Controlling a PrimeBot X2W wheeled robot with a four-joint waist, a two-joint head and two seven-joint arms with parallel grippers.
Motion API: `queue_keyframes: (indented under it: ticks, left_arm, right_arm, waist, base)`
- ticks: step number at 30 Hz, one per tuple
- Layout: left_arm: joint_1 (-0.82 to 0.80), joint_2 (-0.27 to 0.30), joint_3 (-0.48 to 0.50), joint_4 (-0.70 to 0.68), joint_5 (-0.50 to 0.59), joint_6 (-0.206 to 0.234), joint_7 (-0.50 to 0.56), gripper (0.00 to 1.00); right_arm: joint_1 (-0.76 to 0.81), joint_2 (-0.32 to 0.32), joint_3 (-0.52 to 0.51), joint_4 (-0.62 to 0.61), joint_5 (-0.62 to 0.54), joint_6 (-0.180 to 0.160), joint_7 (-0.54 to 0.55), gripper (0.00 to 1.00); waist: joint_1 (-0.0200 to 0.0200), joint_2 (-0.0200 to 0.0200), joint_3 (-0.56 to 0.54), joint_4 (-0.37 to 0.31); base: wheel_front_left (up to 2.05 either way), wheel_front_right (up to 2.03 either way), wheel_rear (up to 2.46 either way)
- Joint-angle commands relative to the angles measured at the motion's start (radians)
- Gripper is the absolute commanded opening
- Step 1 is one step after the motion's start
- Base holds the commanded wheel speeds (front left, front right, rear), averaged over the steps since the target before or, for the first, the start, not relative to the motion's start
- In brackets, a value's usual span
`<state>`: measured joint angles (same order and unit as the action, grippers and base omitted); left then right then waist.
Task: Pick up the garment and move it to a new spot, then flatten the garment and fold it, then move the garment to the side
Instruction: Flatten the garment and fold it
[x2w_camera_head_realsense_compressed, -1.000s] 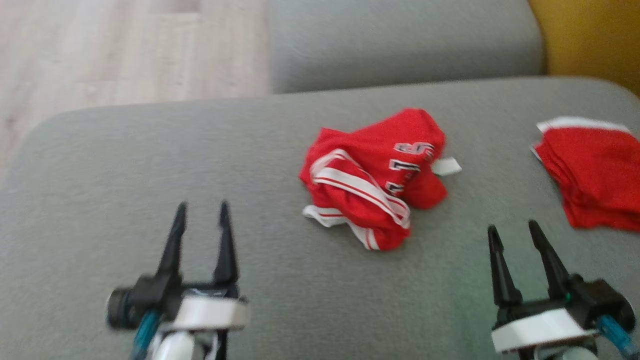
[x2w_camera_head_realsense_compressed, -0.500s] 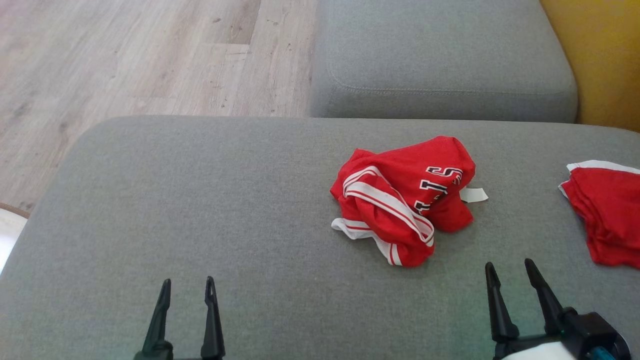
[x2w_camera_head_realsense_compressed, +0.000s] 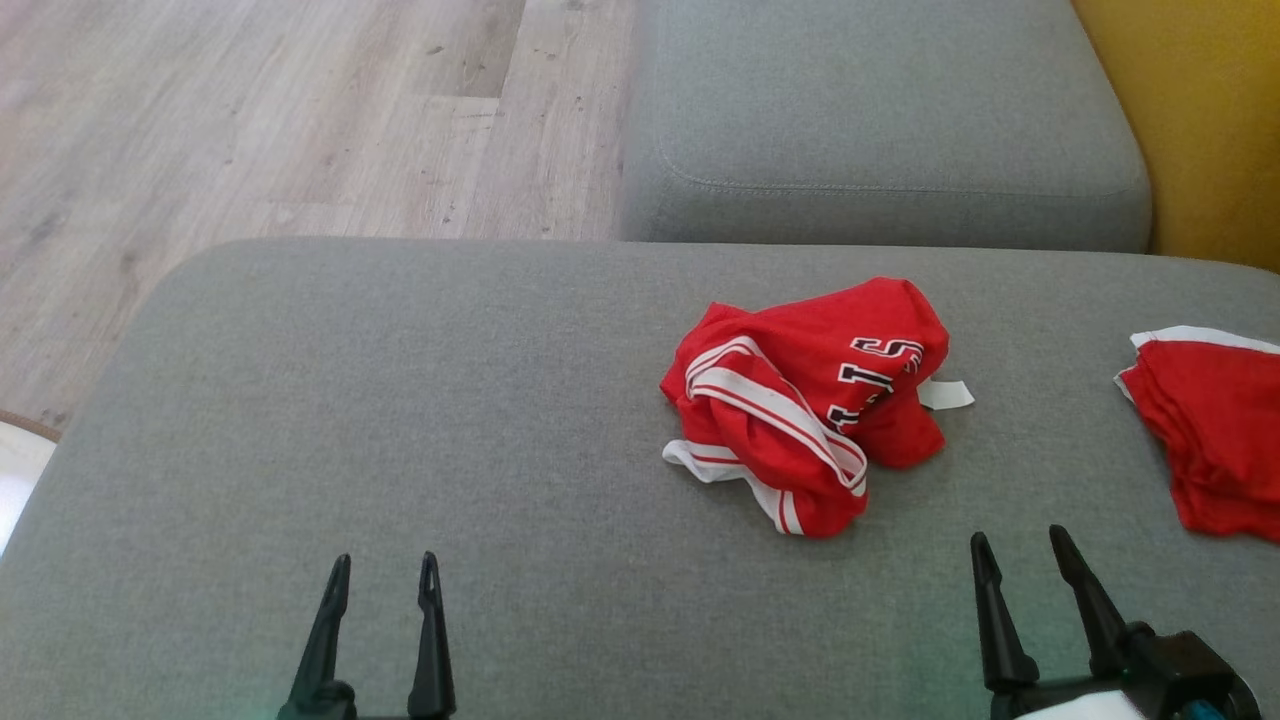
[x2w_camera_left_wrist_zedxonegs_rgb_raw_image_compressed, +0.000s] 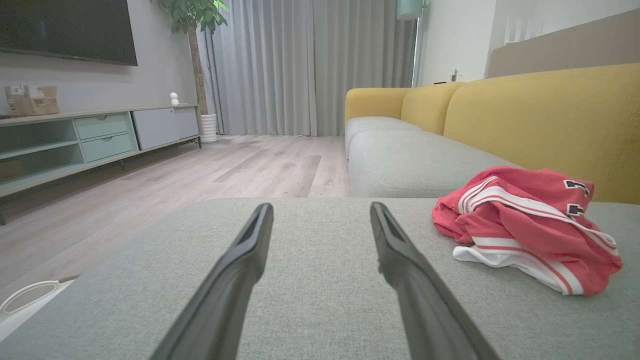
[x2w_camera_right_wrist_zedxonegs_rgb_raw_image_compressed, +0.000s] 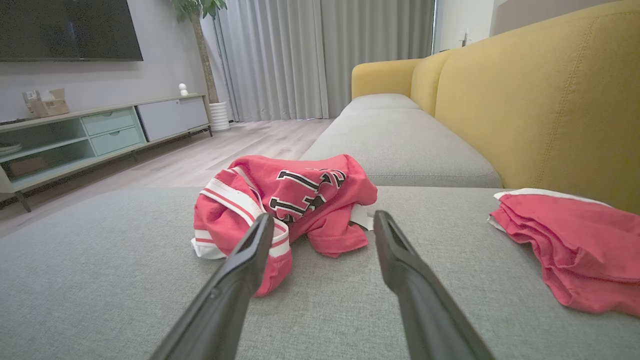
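Garment (x2w_camera_head_realsense_compressed: 805, 400) location: crumpled in a heap on the grey sofa seat (x2w_camera_head_realsense_compressed: 400, 420), right of the seat's middle and nearer its far edge than its near edge. The lettering is partly folded under, and the white tag (x2w_camera_head_realsense_compressed: 945, 394) sticks out toward the right edge. A second, folded red garment (x2w_camera_head_realsense_compressed: 1205, 440) lies well apart at the right edge.

Tool state: the left tool (x2w_camera_head_realsense_compressed: 386, 562) and the right tool (x2w_camera_head_realsense_compressed: 1017, 538) both have their fingers apart and hold nothing, over the near edge of the seat. The right tool is near the heap. The left tool is well apart from it, toward the near left corner. The pick-up is judged not yet begun.

Hazards from this state:

1. Wrong item. Both pieces are red with white trim, so a reach that drifts toward the right edge would take the folded one. Confirm the lettering before closing.
2. Shallow grasp. Pinching only the striped trim or the tag would lift one loop while the rest drags and tangles further, which would make flattening harder.
3. Deep descent. The long fingers could dig into the soft upholstery and catch the seat cloth along with the shirt.
4. Placement near the rounded left corners. Overhanging cloth could slide onto the wooden floor (x2w_camera_head_realsense_compressed: 250, 130).
5. Spreading toward the right edge. A sleeve could sweep into the folded piece and undo it.
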<state>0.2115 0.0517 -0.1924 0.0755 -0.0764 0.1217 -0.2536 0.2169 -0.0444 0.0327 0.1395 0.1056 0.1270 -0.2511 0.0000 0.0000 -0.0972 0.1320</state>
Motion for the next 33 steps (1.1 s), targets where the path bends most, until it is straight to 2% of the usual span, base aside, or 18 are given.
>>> queue_keyframes:
  ticks: [1, 18, 26, 33]
  left_arm:
    - [-0.041, -0.001, 0.029, -0.028, 0.008, -0.005, -0.008, 1.0]
    - [-0.053, -0.001, -0.007, -0.004, -0.006, -0.018, -0.008, 1.0]
    - [-0.133, -0.001, -0.119, 0.036, -0.05, -0.033, -0.008, 1.0]
    - [-0.282, -0.001, -0.294, 0.125, -0.104, -0.078, -0.008, 1.0]
  right_arm:
    - [-0.025, -0.006, 0.022, -0.028, 0.008, 0.004, -0.011, 1.0]
    - [-0.037, -0.006, 0.027, -0.024, 0.003, 0.004, -0.011, 1.0]
    - [-0.06, -0.007, 0.039, -0.042, -0.017, 0.004, -0.011, 1.0]
    - [-0.09, -0.025, 0.066, -0.069, -0.021, 0.004, -0.011, 1.0]
  waist:
    - [0.0, 0.0, 0.0, 0.001]
    - [0.0, 0.0, 0.007, -0.019]
    - [0.0, 0.0, 0.051, -0.109]
    - [0.0, 0.0, 0.118, -0.223]
  base:
    - [0.0, 0.0, 0.0]
    - [0.0, 0.0, 0.0]
    - [0.0, 0.0, 0.0]
    - [0.0, 0.0, 0.0]
